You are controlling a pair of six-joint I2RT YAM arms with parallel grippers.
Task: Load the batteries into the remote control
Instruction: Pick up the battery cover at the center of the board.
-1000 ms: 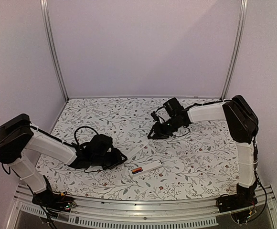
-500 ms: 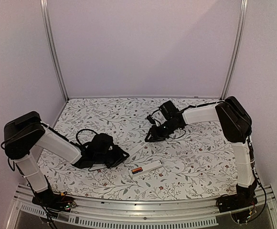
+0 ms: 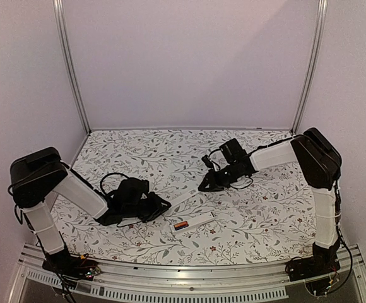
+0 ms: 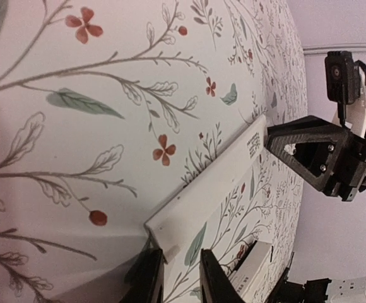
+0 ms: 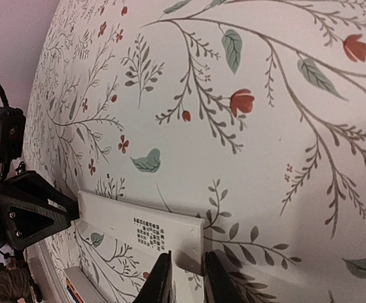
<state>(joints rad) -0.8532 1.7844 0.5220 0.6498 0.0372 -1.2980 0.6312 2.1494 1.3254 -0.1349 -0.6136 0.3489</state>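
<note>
We see a table [image 3: 265, 214] covered with a flowered cloth, and both arms stretch low across it toward the middle. The left arm [image 3: 76, 192] comes in from the left and the right arm [image 3: 277, 153] from the right. A black cable [image 3: 110, 177] loops over the left arm's wrist. The left gripper [image 3: 163, 204] and the right gripper [image 3: 203, 186] face each other along a slanted line. The remote control [image 3: 194, 221] lies flat on the cloth on the near side of that line, toward the arm bases. It is close to the grippers, but neither touches it. Its left end carries a small orange and dark patch [image 3: 182, 225], too small for us to tell what it is. Between the two grippers lies a thin white strip [image 3: 182, 198], flat on the cloth and roughly parallel to the remote control. Each gripper is at one end of it. In the left wrist view the strip's near end sits right at the fingertips [image 4: 148, 278], which stand a narrow gap apart. The right wrist view shows the same at the other end. At neither end can we tell whether the jaws pinch the strip or only meet it. A small printed code block [image 5: 148, 233] marks the strip near the right gripper's end.
</note>
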